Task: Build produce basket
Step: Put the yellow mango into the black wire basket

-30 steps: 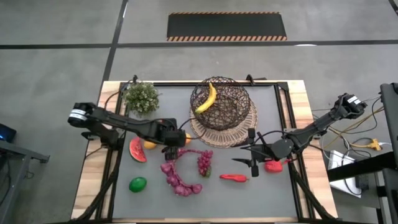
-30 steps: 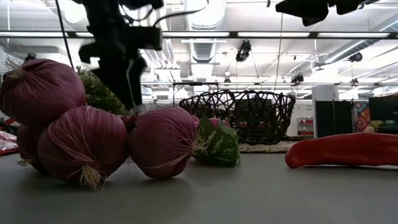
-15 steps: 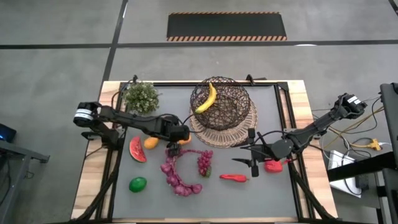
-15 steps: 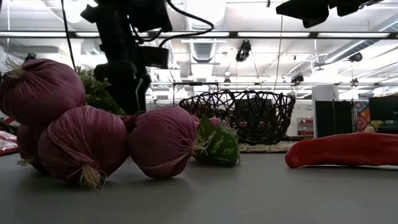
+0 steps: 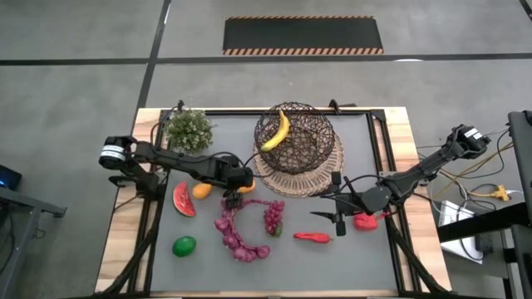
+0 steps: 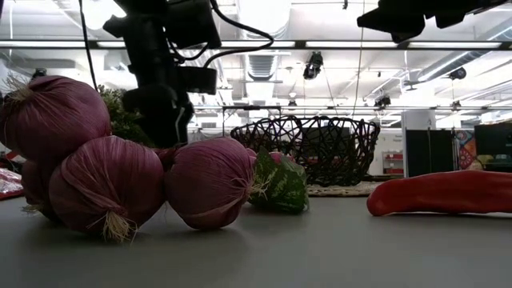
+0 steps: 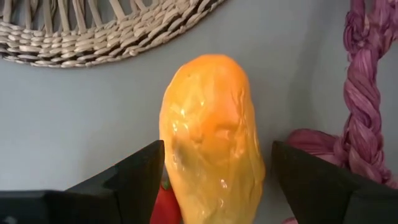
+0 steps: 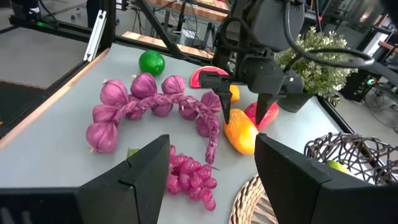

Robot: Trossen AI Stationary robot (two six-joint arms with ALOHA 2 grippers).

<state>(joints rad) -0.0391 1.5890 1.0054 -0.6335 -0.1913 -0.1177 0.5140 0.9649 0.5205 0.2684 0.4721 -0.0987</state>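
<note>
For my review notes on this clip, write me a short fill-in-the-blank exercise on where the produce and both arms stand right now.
1. The only fruit inside the basket is the ____.
2. The left end effector stands open around the orange-yellow ____.
3. The basket rests on a round woven ____.
4. The right end effector hangs open above the table, holding ____.

Missing words: banana; mango; mat; nothing

Yellow banana (image 5: 277, 131) in dark brown basket (image 5: 295, 139); orange mango (image 7: 211, 140); purple string (image 5: 234, 229).

Even, bright overhead light; ceiling lamps (image 6: 264, 44) glare in the low view, where the near purple bulbs (image 6: 104, 180) look sharp.
</note>
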